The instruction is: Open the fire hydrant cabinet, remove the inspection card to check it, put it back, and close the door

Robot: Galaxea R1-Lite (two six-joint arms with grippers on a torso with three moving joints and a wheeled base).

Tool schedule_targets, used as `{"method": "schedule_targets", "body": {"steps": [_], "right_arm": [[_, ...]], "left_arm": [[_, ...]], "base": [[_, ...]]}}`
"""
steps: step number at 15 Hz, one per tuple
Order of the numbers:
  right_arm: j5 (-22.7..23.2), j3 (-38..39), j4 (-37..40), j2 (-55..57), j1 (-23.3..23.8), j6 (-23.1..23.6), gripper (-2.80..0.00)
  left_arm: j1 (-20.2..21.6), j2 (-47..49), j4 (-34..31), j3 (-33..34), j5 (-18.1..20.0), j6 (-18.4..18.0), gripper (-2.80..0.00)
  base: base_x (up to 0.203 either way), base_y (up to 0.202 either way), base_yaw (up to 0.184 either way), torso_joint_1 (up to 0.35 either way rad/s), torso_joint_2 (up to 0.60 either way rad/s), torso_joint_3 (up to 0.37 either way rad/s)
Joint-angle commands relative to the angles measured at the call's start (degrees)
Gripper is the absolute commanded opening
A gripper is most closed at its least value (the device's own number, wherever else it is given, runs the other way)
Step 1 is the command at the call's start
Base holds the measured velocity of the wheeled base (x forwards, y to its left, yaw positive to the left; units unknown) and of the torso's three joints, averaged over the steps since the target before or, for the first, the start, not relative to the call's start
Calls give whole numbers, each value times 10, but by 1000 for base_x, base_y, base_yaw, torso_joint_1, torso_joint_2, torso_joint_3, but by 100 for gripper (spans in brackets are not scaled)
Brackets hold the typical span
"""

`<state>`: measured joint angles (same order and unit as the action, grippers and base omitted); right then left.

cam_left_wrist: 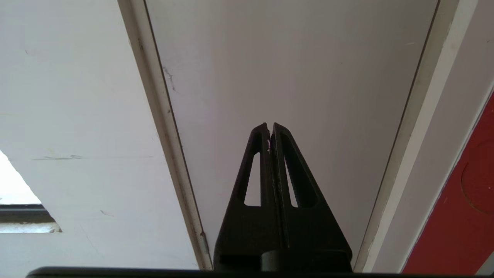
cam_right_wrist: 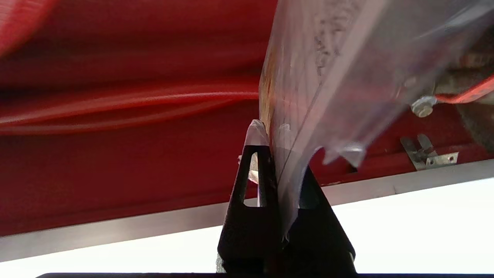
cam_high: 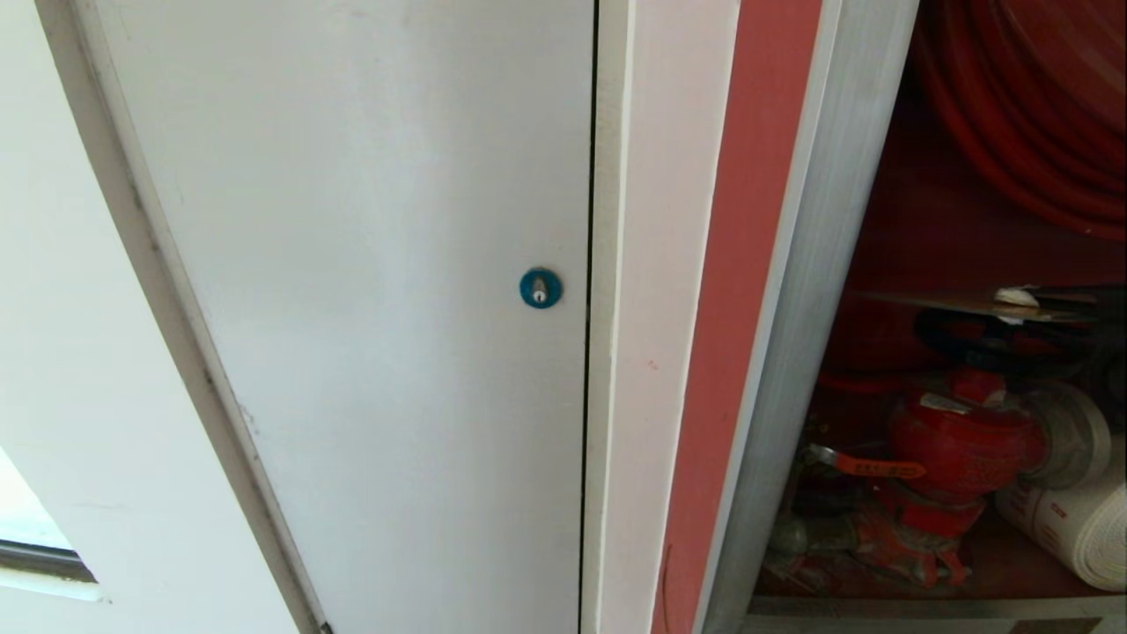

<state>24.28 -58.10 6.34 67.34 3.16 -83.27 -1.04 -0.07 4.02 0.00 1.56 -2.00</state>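
The fire hydrant cabinet holds red hose and valve; right pincer pinches the inspection card.

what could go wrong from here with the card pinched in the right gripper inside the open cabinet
1. The right gripper pinches only the edge of the inspection card, which bends in its clear sleeve; it might slip out or crease.
2. The card hangs close to a metal clip and a bolt inside the fire hydrant cabinet; it could snag there.
3. The left gripper, shut, points at the white door, so it probably cannot catch a dropped card.
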Motion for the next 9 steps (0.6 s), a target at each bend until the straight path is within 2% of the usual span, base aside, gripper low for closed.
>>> {"method": "schedule_targets", "body": {"steps": [1,7,9], "right_arm": [[1,-1,-1,23,-10,-5,-280],[-2,-1,-7,37,-10,-5,-280],[-26,-2,-8,37,-10,-5,-280]], "left_arm": [[0,1,1,16,0,0,-280],[0,0,0,16,0,0,-280],[0,1,1,16,0,0,-280]], "base": [[0,0,0,0,0,0],[0,0,0,0,0,0],[0,0,0,0,0,0]]}}
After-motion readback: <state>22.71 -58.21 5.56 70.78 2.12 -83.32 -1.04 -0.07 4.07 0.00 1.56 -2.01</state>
